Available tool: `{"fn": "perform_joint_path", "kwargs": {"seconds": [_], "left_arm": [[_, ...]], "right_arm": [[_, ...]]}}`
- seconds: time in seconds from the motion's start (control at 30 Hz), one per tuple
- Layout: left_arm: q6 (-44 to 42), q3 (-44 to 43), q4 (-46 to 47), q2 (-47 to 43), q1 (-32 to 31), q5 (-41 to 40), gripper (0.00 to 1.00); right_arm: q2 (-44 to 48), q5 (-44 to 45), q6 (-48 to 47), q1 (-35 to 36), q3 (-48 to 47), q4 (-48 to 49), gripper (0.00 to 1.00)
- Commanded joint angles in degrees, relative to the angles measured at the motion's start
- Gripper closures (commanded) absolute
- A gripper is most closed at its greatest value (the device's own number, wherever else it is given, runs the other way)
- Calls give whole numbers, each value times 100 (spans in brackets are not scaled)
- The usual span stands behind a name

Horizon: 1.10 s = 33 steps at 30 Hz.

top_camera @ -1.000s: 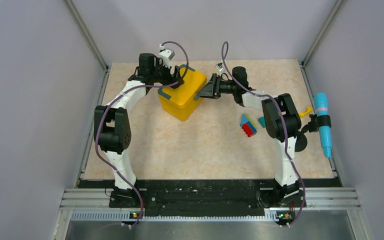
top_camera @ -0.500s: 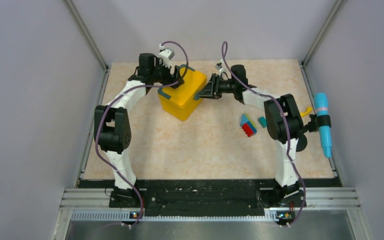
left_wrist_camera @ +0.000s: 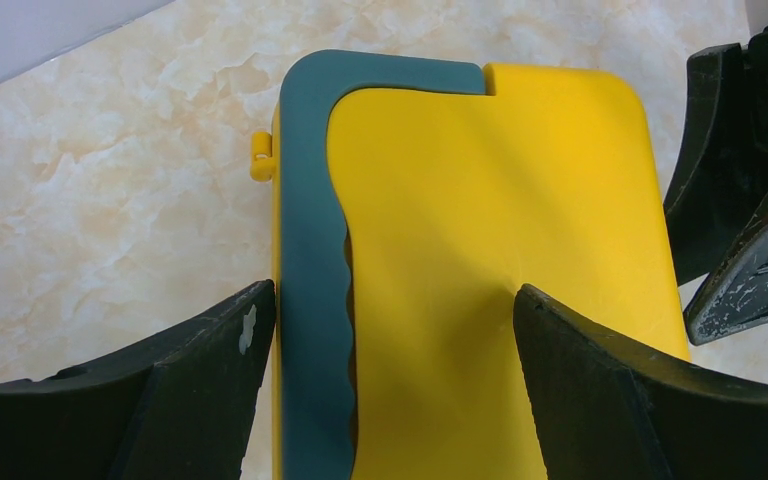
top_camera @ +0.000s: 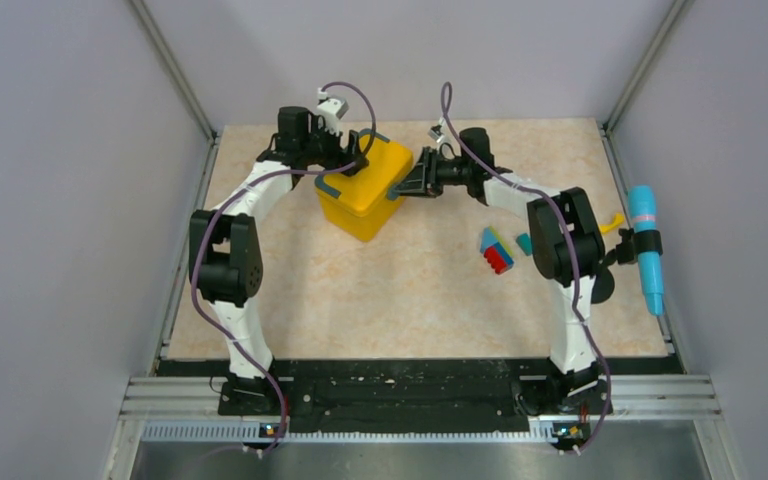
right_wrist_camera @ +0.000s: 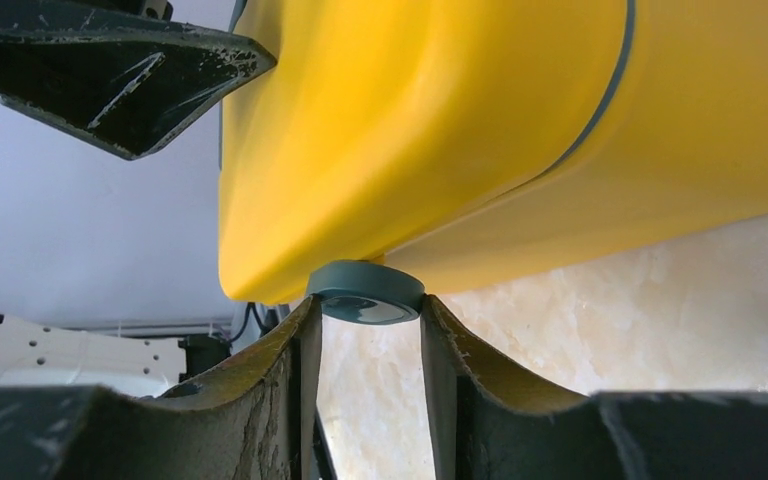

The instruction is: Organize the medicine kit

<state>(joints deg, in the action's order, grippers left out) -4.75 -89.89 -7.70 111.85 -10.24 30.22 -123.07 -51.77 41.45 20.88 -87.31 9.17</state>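
Note:
The medicine kit (top_camera: 365,190), a bright yellow box with its lid closed, sits at the back middle of the table. My left gripper (top_camera: 352,160) is open above its left back edge. In the left wrist view its fingers (left_wrist_camera: 210,350) straddle the dark teal handle (left_wrist_camera: 310,250) and part of the yellow lid (left_wrist_camera: 480,220). My right gripper (top_camera: 400,187) is at the kit's right side. In the right wrist view (right_wrist_camera: 368,305) it is shut on the round teal latch (right_wrist_camera: 365,292) under the lid's edge. The kit's inside is hidden.
A small stack of coloured blocks (top_camera: 496,252) and a small teal piece (top_camera: 524,243) lie right of centre, by the right arm. A cyan cylinder (top_camera: 645,248) hangs at the right rail with a yellow item (top_camera: 612,222) beside it. Walls close in the table.
The right arm's forearm and wrist have turned slightly. The kit and the left arm have not visibly moved.

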Motion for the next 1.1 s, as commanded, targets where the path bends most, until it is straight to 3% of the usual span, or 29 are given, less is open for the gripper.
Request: {"fn": "perform_joint_path", "kwargs": {"seconds": [0.0,0.13,0.63,0.9,1.07], "left_arm": [[-100,156,-775,411,-145,64,10],[-102,141,-781,428,-145,96,10],[101,-22,-715,560,-145,184,10],[259,-91,-651,623,-154,230,9],[333,-200,-505,445,-154,379,10]], "right_arm": [[-414,145,-134,190,-91,654,62],[-609,-165,48,180,34,1343,56],[-860,-125,-19,141,68,1473,53],[-751,22,-255,98,75,1211,46],[-276,-84,-1036,-51,255,629,42]]}}
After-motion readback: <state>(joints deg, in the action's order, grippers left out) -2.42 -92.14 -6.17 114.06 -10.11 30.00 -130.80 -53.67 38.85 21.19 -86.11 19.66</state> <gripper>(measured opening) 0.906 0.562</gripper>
